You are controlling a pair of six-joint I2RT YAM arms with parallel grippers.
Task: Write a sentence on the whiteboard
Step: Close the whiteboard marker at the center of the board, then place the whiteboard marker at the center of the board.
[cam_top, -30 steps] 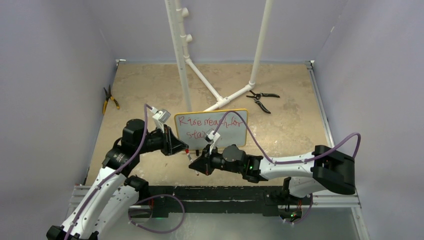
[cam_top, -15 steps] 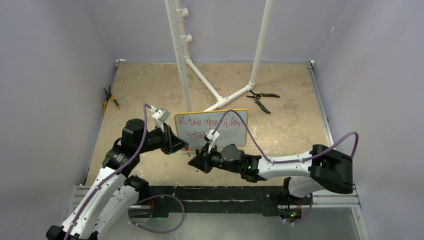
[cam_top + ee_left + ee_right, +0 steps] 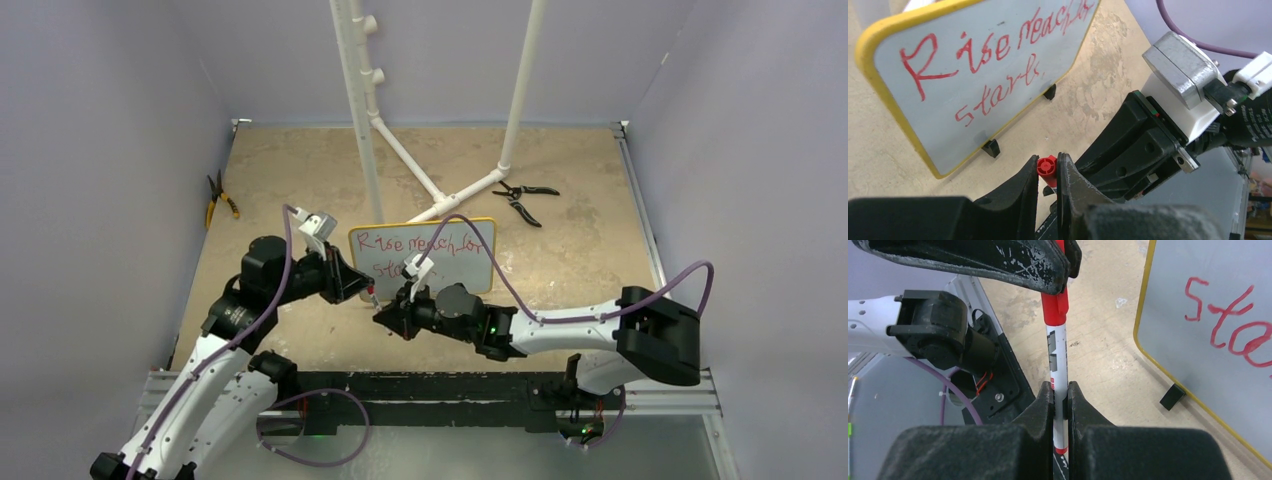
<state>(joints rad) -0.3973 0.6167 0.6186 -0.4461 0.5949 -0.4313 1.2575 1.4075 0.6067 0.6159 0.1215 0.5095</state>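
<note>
The whiteboard [image 3: 470,262] with its yellow frame stands upright at mid-table, also in the left wrist view [image 3: 948,140] and the right wrist view [image 3: 1198,365]. The red sentence [image 3: 400,245] reads "Rise reach for" over "stars" [image 3: 998,50]; only "sta" [image 3: 1228,325] shows in the right wrist view. A white marker [image 3: 1058,355] with a red cap [image 3: 1046,166] spans between both grippers just in front of the board. My left gripper [image 3: 368,293] [image 3: 1047,172] is shut on the cap. My right gripper [image 3: 385,317] [image 3: 1061,395] is shut on the barrel.
A white pipe frame [image 3: 400,120] stands behind the board. Black pliers [image 3: 522,197] lie at the back right, yellow-handled pliers [image 3: 220,200] at the far left. Purple walls close in three sides. The metal rail [image 3: 650,400] runs along the near edge.
My right gripper has moved a little toward the board with the marker. The red cap still sits between the left fingers.
</note>
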